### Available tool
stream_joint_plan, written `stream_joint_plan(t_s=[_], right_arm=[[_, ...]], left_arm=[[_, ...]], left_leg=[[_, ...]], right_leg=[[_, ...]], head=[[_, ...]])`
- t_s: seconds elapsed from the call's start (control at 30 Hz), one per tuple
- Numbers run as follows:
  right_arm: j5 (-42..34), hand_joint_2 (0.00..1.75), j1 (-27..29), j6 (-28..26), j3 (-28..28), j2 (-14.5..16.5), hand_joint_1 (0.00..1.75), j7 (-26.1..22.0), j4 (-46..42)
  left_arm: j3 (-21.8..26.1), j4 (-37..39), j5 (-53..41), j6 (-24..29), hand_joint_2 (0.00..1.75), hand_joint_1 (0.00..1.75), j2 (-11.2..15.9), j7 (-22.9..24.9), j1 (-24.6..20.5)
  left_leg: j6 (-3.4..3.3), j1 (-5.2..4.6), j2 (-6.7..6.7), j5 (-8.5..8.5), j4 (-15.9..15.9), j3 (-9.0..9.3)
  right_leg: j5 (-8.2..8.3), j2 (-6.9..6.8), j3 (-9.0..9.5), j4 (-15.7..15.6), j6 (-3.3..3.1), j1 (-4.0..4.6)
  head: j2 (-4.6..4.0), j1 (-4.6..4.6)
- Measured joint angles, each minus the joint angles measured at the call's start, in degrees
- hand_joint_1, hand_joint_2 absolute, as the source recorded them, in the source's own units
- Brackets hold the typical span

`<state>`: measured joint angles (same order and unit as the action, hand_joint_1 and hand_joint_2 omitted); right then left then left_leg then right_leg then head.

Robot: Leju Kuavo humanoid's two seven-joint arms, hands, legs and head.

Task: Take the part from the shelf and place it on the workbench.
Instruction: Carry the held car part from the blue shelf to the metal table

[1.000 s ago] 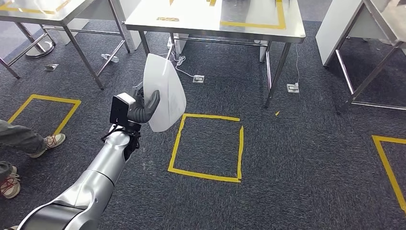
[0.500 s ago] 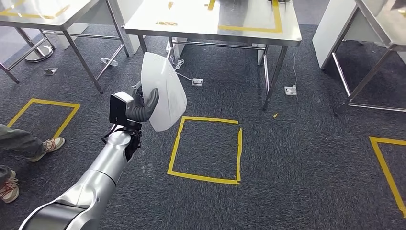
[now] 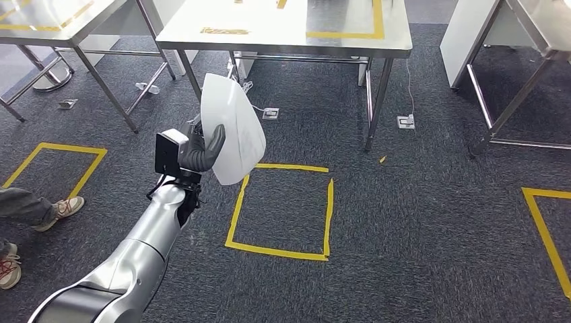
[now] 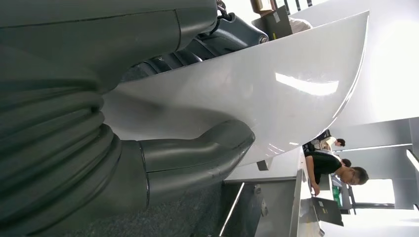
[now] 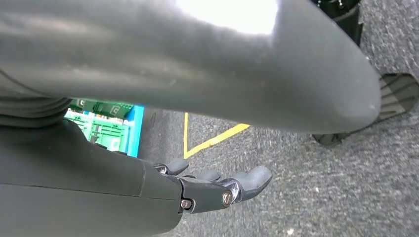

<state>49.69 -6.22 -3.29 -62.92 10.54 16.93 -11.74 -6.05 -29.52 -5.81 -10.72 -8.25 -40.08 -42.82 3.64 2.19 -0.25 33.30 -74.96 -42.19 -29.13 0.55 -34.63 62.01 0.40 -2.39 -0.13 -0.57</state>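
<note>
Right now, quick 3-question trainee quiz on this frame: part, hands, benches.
1. True or false: the white part already lies on the steel bench.
2. Which robot hand holds the part? A. left B. right C. both
3. Fill in: on the carpet just beyond the part lies a square of yellow ____.

Key:
1. False. The left robot hand holds it up over the carpet, short of the bench.
2. A. The right robot hand hangs open above the floor.
3. Tape.

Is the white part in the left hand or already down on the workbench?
In the hand. The left hand grips the white part upright above the carpet, short of the steel workbench.
</note>
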Motion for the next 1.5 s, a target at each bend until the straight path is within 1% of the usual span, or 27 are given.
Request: stream_joint_plan(t_s=[0.03, 0.07, 0.13, 0.17, 0.2, 0.27, 0.33, 0.4, 0.47, 0.5, 0.53, 0.57, 0.63, 0.67, 0.7, 0.8, 0.97, 1.07, 1.13, 1.17, 1.2, 1.23, 1.27, 1.3, 1.33, 1.43, 1.5], right_arm=[[0.1, 0.00, 0.0, 0.0, 0.0, 0.0, 0.00, 0.0, 0.0], [0.1, 0.00, 0.0, 0.1, 0.0, 0.0, 0.00, 0.0, 0.0], [0.2, 0.00, 0.1, 0.1, 0.0, 0.1, 0.00, 0.0, 0.0], [0.2, 0.00, 0.1, 0.1, 0.0, 0.2, 0.00, -0.3, 0.1], [0.3, 0.00, 0.1, 0.1, 0.0, 0.2, 0.00, -0.8, 0.1], [0.3, 0.00, 0.0, 0.1, 0.0, 0.3, 0.00, -1.7, 0.1], [0.3, 0.00, 0.0, 0.1, 0.0, 0.3, 0.00, -1.6, 0.1], [0.3, 0.00, -0.1, 0.1, 0.0, 0.2, 0.00, -1.2, 0.1], [0.3, 0.00, -0.1, 0.1, 0.0, 0.2, 0.00, -1.1, 0.1], [0.3, 0.00, 0.0, 0.2, 0.0, 0.2, 0.00, -1.1, 0.1], [0.3, 0.00, 0.0, 0.2, 0.0, 0.1, 0.00, -1.2, 0.1], [0.4, 0.00, 0.1, 0.2, 0.0, 0.1, 0.00, -1.2, 0.1], [0.4, 0.00, 0.1, 0.2, 0.0, -0.1, 0.00, -1.1, 0.1], [0.5, 0.00, 0.1, 0.3, 0.0, -0.1, 0.00, -1.2, 0.1], [0.5, 0.00, 0.1, 0.3, 0.0, -0.1, 0.00, -1.3, 0.1], [0.5, 0.00, 0.1, 0.4, 0.0, -0.2, 0.00, -1.5, 0.1], [0.5, 0.00, 0.1, 0.4, 0.0, -0.2, 0.00, -1.5, 0.1], [0.6, 0.00, 0.1, 0.6, 0.0, -0.2, 0.00, -1.5, 0.1], [0.6, 0.00, 0.1, 0.7, 0.0, -0.2, 0.00, -1.5, 0.1], [0.6, 0.00, 0.2, 0.8, 0.0, -0.2, 0.00, -1.5, 0.1], [0.6, 0.00, 0.2, 0.9, 0.0, -0.2, 0.00, -1.5, 0.1], [0.5, 0.00, 0.2, 0.9, -0.1, -0.2, 0.00, -1.5, 0.1], [0.5, 0.00, 0.2, 1.0, -0.1, -0.2, 0.00, -1.5, 0.1], [0.4, 0.00, 0.2, 1.0, -0.1, -0.2, 0.00, -1.6, 0.1], [0.4, 0.00, 0.1, 1.1, -0.1, -0.2, 0.00, -1.6, 0.1], [0.1, 0.00, 0.1, 1.2, -0.1, -0.2, 0.00, -1.5, 0.1], [0.0, 0.00, 0.0, 1.3, -0.1, -0.2, 0.00, -1.4, 0.1]], left_arm=[[0.0, 0.0, 0.0, 0.0, 1.75, 1.75, 0.1, 0.0, 0.1], [0.0, 0.0, 0.0, 0.0, 1.75, 1.75, 0.2, 0.0, 0.2], [0.0, 0.0, 0.0, 0.0, 1.75, 1.75, 0.4, 0.0, 0.2], [0.0, 0.0, 0.0, 0.0, 1.75, 1.75, 0.4, 0.0, 0.2], [0.0, -0.1, 0.0, 0.0, 1.75, 1.75, 0.5, 0.0, 0.2], [0.0, -0.1, 0.1, 0.1, 1.75, 1.75, 0.5, 0.0, 0.2], [0.1, -0.3, 0.1, 0.1, 1.75, 1.75, 0.5, 0.0, 0.3], [0.1, -0.5, 0.3, 0.1, 1.75, 1.75, 0.5, 0.0, 0.1], [0.1, -0.4, 0.4, 0.1, 1.75, 1.75, 0.4, 0.0, 0.0], [0.1, -0.4, 0.4, 0.1, 1.75, 1.75, 0.3, 0.0, 0.1], [0.1, -0.4, 0.4, 0.1, 1.75, 1.75, 0.3, 0.0, 0.3], [0.1, -0.4, 0.4, 0.1, 1.75, 1.75, 0.3, 0.0, 0.5], [0.1, -0.4, 0.4, 0.2, 1.75, 1.75, 0.3, 0.0, 0.5], [0.2, -0.4, 0.4, 0.2, 1.75, 1.75, 0.3, 0.0, 0.5], [0.2, -0.4, 0.4, 0.2, 1.75, 1.75, 0.4, 0.0, 0.5], [0.3, -0.4, 0.4, 0.2, 1.75, 1.75, 0.4, 0.0, 0.5], [0.3, -0.4, 0.4, 0.2, 1.75, 1.75, 0.4, 0.0, 0.5], [0.4, -0.7, 0.4, 0.3, 1.75, 1.75, 0.5, 0.0, 0.5], [0.4, -0.9, 0.4, 0.5, 1.75, 1.75, 0.6, 0.0, 0.7], [0.4, -0.9, 0.4, 0.5, 1.75, 1.75, 0.6, 0.0, 0.7], [0.4, -0.9, 0.4, 0.5, 1.75, 1.75, 0.7, 0.0, 0.8], [0.4, -0.9, 0.4, 0.5, 1.75, 1.75, 0.8, 0.1, 0.8], [0.4, -0.9, 0.4, 0.5, 1.75, 1.75, 0.8, 0.1, 0.7], [0.4, -0.8, 0.4, 0.3, 1.75, 1.75, 0.8, 0.2, 0.6], [0.4, -0.8, 0.4, 0.2, 1.75, 1.75, 0.8, 0.3, 0.6], [0.4, -0.8, 0.4, 0.0, 1.75, 1.75, 0.9, 0.5, 0.5], [0.4, -0.8, 0.4, -0.1, 1.75, 1.75, 0.8, 0.6, 0.2]], left_leg=[[-0.52, -0.35, -0.01, -0.73, -0.4, -0.96], [-1.26, -0.79, -0.01, -2.67, 1.4, -0.82], [-3.20, -1.93, 0.09, -7.53, 8.3, 1.27], [-4.03, -2.43, 0.19, -8.71, 11.4, 2.24], [-4.50, -2.79, 0.28, -9.27, 13.2, 2.92], [-4.65, -3.08, 0.23, -9.04, 14.3, 3.55], [-4.69, -2.71, 0.07, -9.56, 15.5, 4.90], [-5.05, -2.27, 0.02, -9.57, 16.7, 6.28], [-5.46, -2.35, -0.11, -9.13, 16.9, 6.78], [-5.56, -2.39, -0.23, -8.83, 16.8, 6.94], [-5.56, -2.42, -0.35, -8.49, 16.7, 7.13], [-5.49, -2.42, -0.49, -8.11, 16.5, 7.37], [-5.15, -2.41, -0.71, -7.17, 15.8, 7.84], [-4.86, -2.52, -0.82, -6.63, 15.4, 7.90], [-4.56, -2.62, -0.88, -6.19, 15.0, 7.91], [-3.95, -2.76, -0.99, -5.67, 14.8, 7.88], [-3.82, -2.75, -0.99, -5.64, 14.9, 7.94], [-2.91, -2.62, -0.75, -4.72, 13.7, 7.63], [-1.88, -2.05, -0.47, -2.31, 5.8, 3.14], [-1.50, -1.71, -0.37, -2.28, 3.4, 1.44], [-1.15, -1.37, -0.24, -3.34, 2.8, 0.59], [-1.05, -1.20, -0.11, -5.83, 6.8, 2.19], [-0.99, -1.22, 0.00, -7.53, 10.5, 3.93], [-1.20, -1.27, 0.07, -8.46, 13.3, 5.23], [-1.50, -1.41, 0.07, -8.53, 14.6, 5.85], [-2.99, -1.64, -0.15, -7.99, 15.1, 6.20], [-4.01, -1.49, -0.24, -7.82, 15.5, 6.74]], right_leg=[[-0.32, -0.04, 0.36, 0.0, -0.22, 0.32], [-0.69, -0.05, 0.86, 0.0, -0.40, 0.64], [-1.42, -0.17, 1.97, -0.3, -0.62, 1.11], [-1.67, -0.24, 2.32, -0.4, -0.58, 1.20], [-1.85, -0.32, 2.49, -0.7, -0.40, 1.17], [-2.06, -0.47, 2.84, -1.3, 0.25, 1.06], [-2.59, -0.62, 3.45, -1.4, 0.88, 1.07], [-4.15, -0.60, 1.83, 2.1, 1.24, 1.19], [-6.25, -0.54, -2.77, 9.2, 1.52, 1.27], [-6.48, -0.54, -5.01, 11.9, 1.67, 1.28], [-5.70, -0.54, -6.47, 12.9, 1.78, 1.27], [-3.84, -0.55, -6.86, 11.9, 1.84, 1.26], [1.20, -0.57, -4.96, 5.1, 1.74, 1.23], [2.76, -0.56, -3.71, 1.8, 1.53, 1.30], [3.52, -0.56, -2.83, -0.4, 1.24, 1.34], [3.15, -0.52, -2.26, -1.3, 0.45, 1.50], [3.08, -0.52, -2.24, -1.3, 0.33, 1.58], [3.05, -0.59, -1.49, -1.9, -0.42, 1.17], [2.48, -0.62, -0.62, -2.1, -0.75, 0.76], [2.11, -0.60, -0.19, -2.1, -0.68, 0.57], [1.68, -0.57, 0.33, -2.1, -0.46, 0.33], [1.38, -0.54, 0.74, -2.1, -0.14, 0.16], [1.08, -0.50, 1.05, -2.1, 0.26, 0.10], [0.86, -0.47, 1.24, -2.1, 0.69, 0.12], [0.75, -0.46, 1.33, -2.2, 1.10, 0.20], [0.58, -0.57, 1.71, -2.6, 2.26, 0.18], [-0.76, -0.61, 0.66, -0.2, 2.58, 0.19]], head=[[-0.01, 0.04], [-0.01, 0.11], [-0.02, 0.09], [-0.02, 0.07], [-0.02, 0.09], [-0.01, 0.27], [-0.02, 0.34], [-0.02, 0.25], [-0.01, 0.16], [-0.01, 0.14], [0.00, 0.14], [0.00, 0.14], [-0.02, 0.11], [-0.02, 0.09], [-0.02, 0.10], [-0.01, 0.19], [-0.01, 0.20], [-0.01, 0.39], [-0.01, 0.69], [-0.01, 0.78], [-0.01, 0.80], [-0.02, 0.83], [-0.02, 0.93], [-0.02, 1.04], [-0.02, 1.11], [-0.02, 1.04], [-0.01, 0.92]])
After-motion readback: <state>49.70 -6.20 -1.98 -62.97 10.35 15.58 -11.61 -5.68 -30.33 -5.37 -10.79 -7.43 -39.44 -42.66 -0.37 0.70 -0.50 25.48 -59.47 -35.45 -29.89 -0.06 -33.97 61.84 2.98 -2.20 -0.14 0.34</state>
